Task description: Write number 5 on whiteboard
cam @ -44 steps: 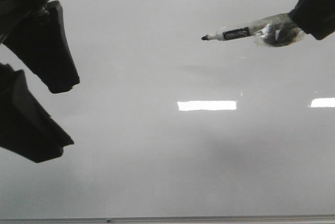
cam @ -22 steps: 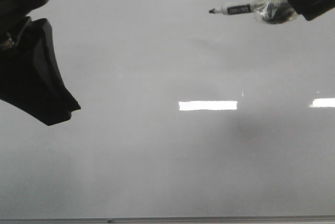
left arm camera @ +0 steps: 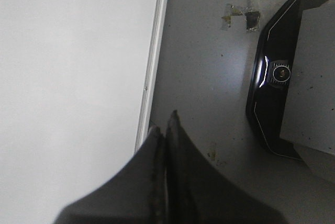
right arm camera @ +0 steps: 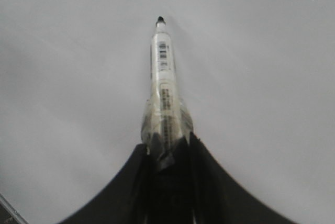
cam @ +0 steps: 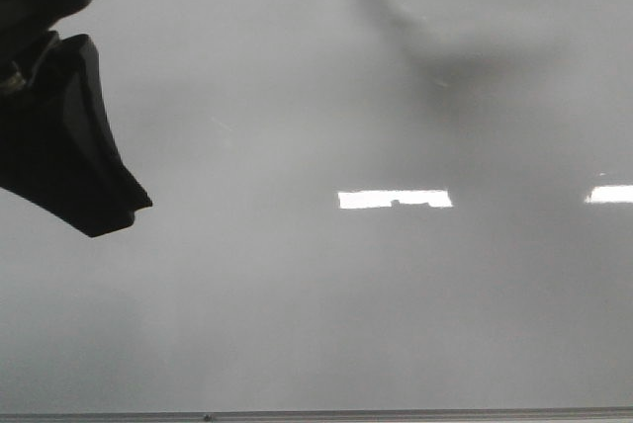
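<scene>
The whiteboard (cam: 346, 295) fills the front view, glossy pale grey with glare patches. No marker line shows on it, so the number 5 is not in view. My left gripper (cam: 119, 217) is a dark shape at the left edge, shut and empty. In the left wrist view it (left arm camera: 166, 122) hovers over the board's metal frame edge (left arm camera: 154, 51). My right gripper (right arm camera: 168, 143) is shut on a white marker (right arm camera: 162, 77) wrapped in clear tape. The marker's black tip (right arm camera: 160, 20) points at the whiteboard (right arm camera: 261, 51). In the front view the right gripper is out of frame; only its shadow (cam: 465, 62) falls on the board.
The board's near frame edge (cam: 396, 413) runs along the bottom of the front view. Beside the board lies grey tabletop (left arm camera: 209, 77) with tape scraps (left arm camera: 241, 17) and a black-rimmed device (left arm camera: 285, 77).
The right gripper carried the marker up and away, out of the front view's top edge. The left gripper's fingers closed about a second ago and have stayed still since.
</scene>
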Robot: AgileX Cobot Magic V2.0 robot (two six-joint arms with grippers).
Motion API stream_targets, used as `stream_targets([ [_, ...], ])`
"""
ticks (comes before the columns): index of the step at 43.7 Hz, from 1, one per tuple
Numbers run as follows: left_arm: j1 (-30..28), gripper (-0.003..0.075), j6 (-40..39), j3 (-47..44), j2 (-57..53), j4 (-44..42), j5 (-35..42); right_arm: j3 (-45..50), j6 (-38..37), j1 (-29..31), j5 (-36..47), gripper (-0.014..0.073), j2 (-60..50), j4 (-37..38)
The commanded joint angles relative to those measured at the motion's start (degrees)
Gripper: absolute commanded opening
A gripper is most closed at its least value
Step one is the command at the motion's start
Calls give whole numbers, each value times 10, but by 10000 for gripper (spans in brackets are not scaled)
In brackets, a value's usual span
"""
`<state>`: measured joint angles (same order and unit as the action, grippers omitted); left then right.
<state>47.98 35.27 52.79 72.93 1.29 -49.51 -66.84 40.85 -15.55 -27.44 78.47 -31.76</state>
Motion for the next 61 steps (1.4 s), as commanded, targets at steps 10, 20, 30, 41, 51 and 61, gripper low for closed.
stream_targets([
  [10,2,-20,-5,18,-16,3,14,-28,-1,3,29,-63,23,-14],
  [20,2,-20,-5,18,-16,3,14,-14,-1,-3,-42,-63,39,-14],
  [30,2,-20,-5,18,-16,5,14,26,-9,-16,-28,-63,38,-15],
  [41,2,-20,-5,18,-16,5,14,26,-50,3,-34,-63,19,15],
  [51,2,-20,-5,18,-16,5,14,38,-84,43,-73,-63,7,56],
  [61,2,-20,-5,18,-16,5,14,122,-84,40,-64,-63,-9,53],
])
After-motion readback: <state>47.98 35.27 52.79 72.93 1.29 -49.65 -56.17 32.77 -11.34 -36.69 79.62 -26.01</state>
